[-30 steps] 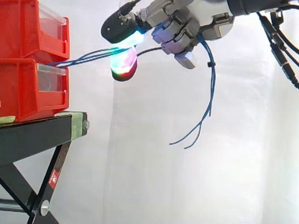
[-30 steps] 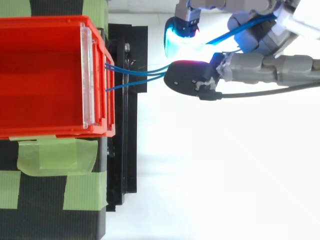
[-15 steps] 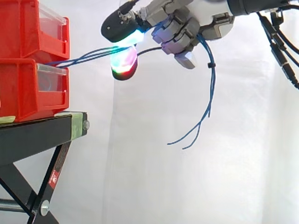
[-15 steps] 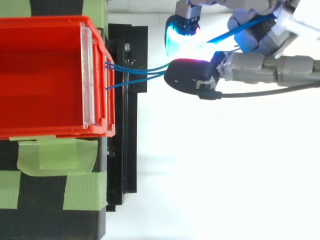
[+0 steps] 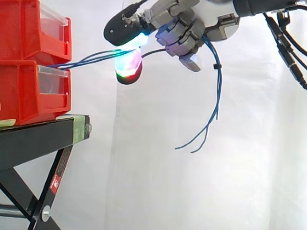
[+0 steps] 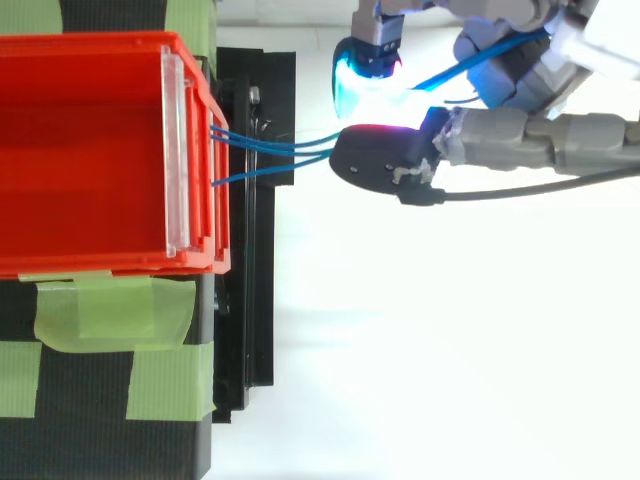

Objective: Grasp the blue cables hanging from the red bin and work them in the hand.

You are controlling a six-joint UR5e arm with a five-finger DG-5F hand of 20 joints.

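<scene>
White curtain [image 5: 158, 191] behind everything. Black stand [image 5: 33, 139] at the left, its legs cut off at the bottom of the side view. From above, strips of green tape [image 6: 100, 310] cross its top.

Two red bins [image 5: 24, 91] sit stacked on the stand, both cut off by the left edge. Clear front panels, contents hard to make out.

Hand [image 5: 192, 24] up high, well clear of the bins. The arm behind it runs out of the side view at the upper right. Fingers curled in tight, closed around the blue cables [image 5: 86, 59].

The cables leave the bins' front at the seam between the two and run in loose curves, rising slightly, across the gap. Two glowing pads [image 5: 128, 67], one above the other, pinch the strands between them. Their path through the palm is hidden behind the curled fingers. They come out at the back of the hand, and the loose ends [image 5: 217, 96] hang down in open air, touching nothing. I cannot tell where they are fixed inside the bin.
</scene>
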